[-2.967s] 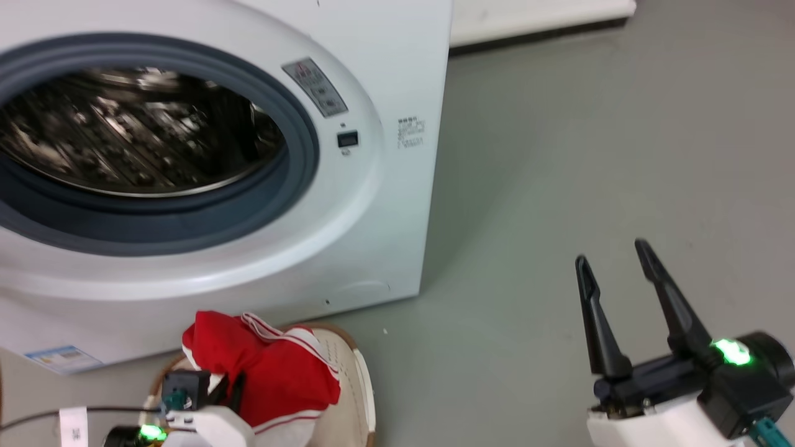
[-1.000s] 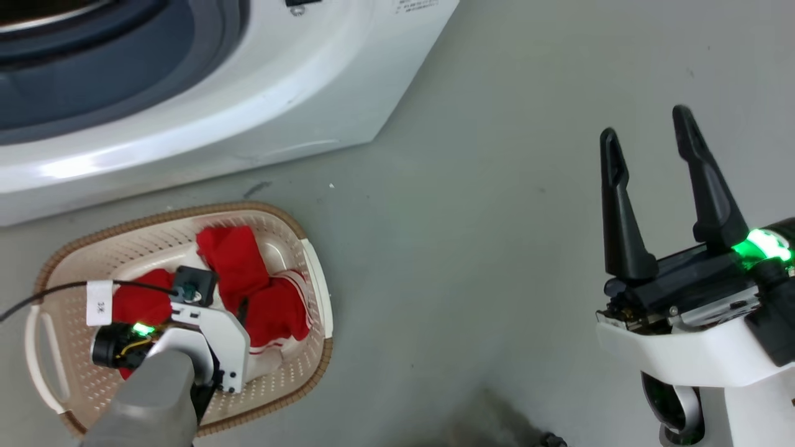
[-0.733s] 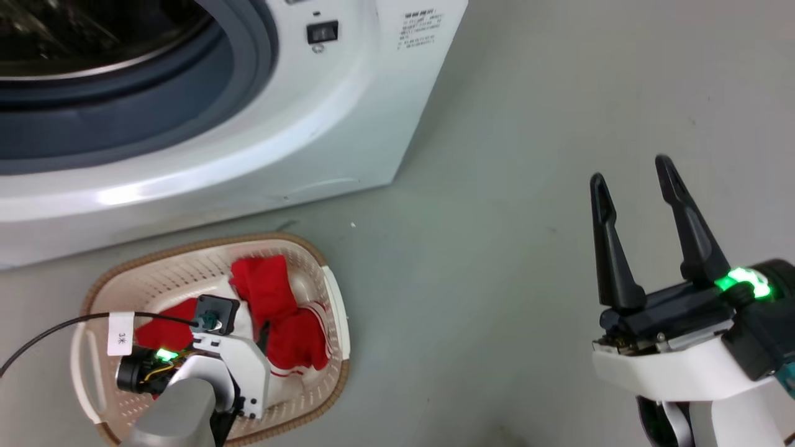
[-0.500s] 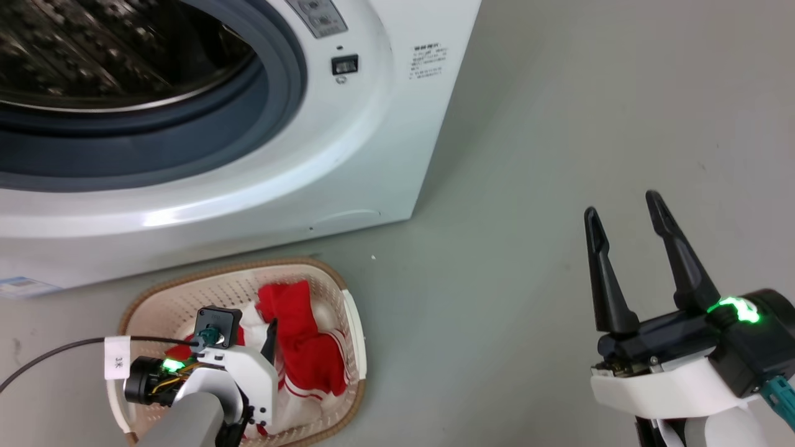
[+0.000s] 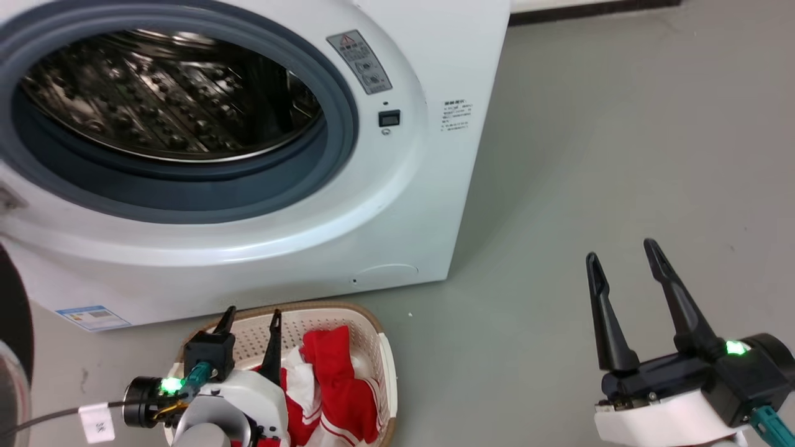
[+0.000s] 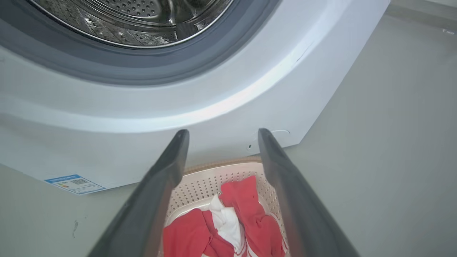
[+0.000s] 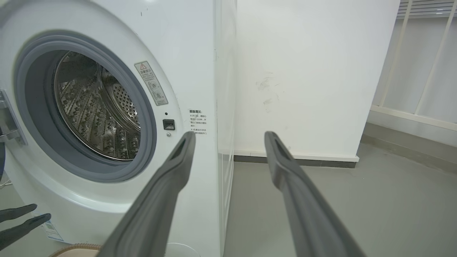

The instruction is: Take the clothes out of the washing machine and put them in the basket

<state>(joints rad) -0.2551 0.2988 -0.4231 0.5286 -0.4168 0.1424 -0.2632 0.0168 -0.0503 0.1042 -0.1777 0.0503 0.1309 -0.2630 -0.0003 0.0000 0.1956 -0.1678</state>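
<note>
Since three seconds back, your left gripper (image 5: 253,312) had let go of the clothes (image 5: 345,379) and come up off them. The head camera had swung as well, so the shift of the whole picture was no move of the things. The left fingers (image 6: 167,178) stood apart and empty, with their tips over the far side of the basket (image 5: 298,324) and pointing toward the washing machine (image 5: 397,205). The clothes lay heaped inside the basket, red with white stripes and a white fold among them. In the head view they sat mostly in its right half.

The basket stood on the floor (image 5: 590,155), just in front of the machine's lower front edge and near its right front corner. The porthole stood uncovered, and the steel drum (image 5: 168,99) showed perforated metal as far as you could see into it.

Your right gripper (image 5: 620,249) hung over the floor well to the right of the machine, level with its front. Its fingers were apart and empty.
</note>
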